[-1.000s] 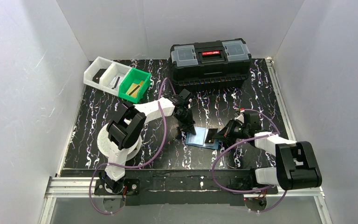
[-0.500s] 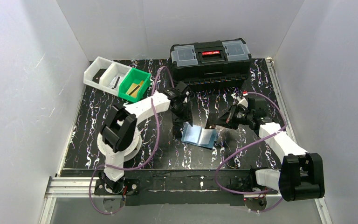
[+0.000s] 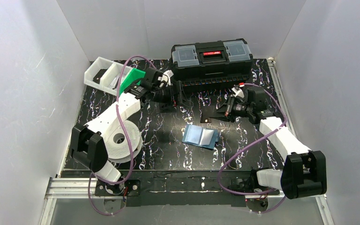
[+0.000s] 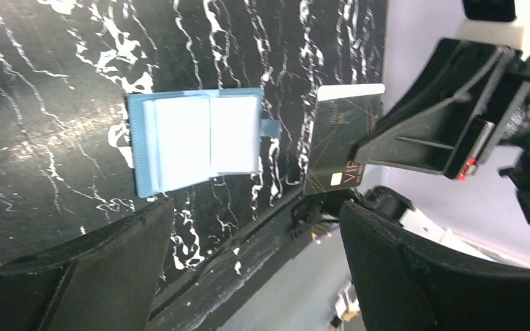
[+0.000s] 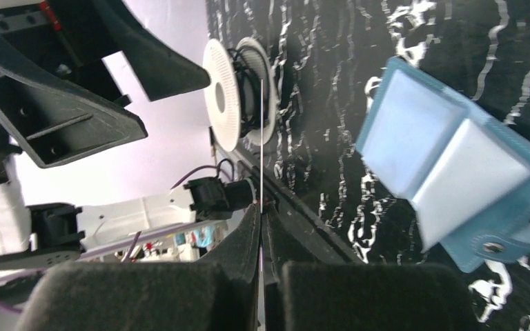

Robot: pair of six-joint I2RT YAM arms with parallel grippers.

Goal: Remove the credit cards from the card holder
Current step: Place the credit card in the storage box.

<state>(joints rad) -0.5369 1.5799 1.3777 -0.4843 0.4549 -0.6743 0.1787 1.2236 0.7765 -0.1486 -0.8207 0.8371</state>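
Top external view: the flat blue folding card holder [image 3: 200, 137] lies open mid-way across the black marbled table [image 3: 248, 157]. At its 1 o'clock the right gripper [image 3: 214, 113] pinches one thin dark credit card [image 4: 341, 141], already out. The left gripper [image 4: 255, 241] gapes empty. Whether further cards remain is unclear.

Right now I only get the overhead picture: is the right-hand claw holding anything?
Observer: Yes. The left wrist camera shows the right gripper pinching a dark card with a pale band and VIP lettering.
Operator: Is the blue wallet empty?
Observer: Cannot tell. Close up, the open card holder shows only blank pale sleeves, its closing tab sticking out from one edge.
Operator: And the other claw?
Observer: The left gripper has its fingers wide apart, nothing between them.
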